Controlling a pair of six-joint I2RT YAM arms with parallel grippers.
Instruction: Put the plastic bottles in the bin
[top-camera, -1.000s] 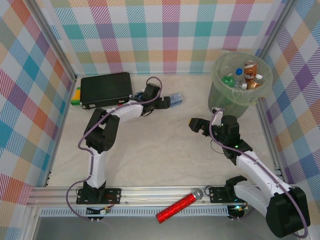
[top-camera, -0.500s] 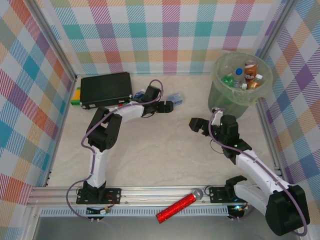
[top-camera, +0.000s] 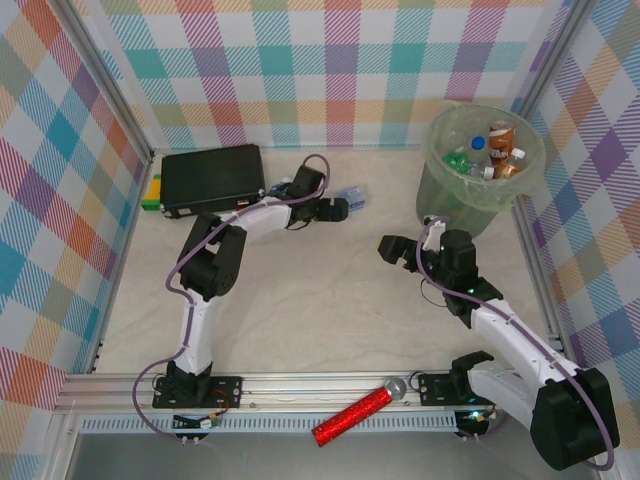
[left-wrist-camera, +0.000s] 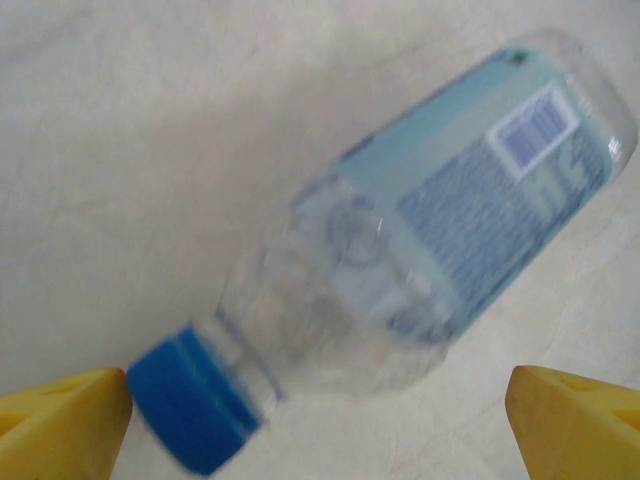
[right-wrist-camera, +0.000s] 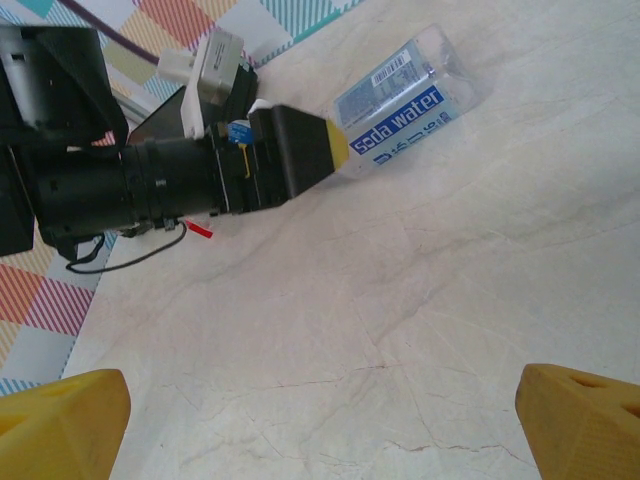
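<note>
L claw (left-wrist-camera: 320, 412): released, fingers spread, soda water bottle (left-wrist-camera: 420, 230) just ahead.
Bottle: lying on desk (top-camera: 320, 320), blue cap nearest claw.
R claw (right-wrist-camera: 320, 415): released, empty.
Bin (top-camera: 440, 192): far right, bottles (top-camera: 490, 150) inside.

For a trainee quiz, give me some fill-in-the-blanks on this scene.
1. The bottle has a cap coloured ___.
2. Its label reads soda ___.
3. The left gripper beside it is ___.
4. The bin stands at the far ___.

Missing: blue; water; open; right.
</note>
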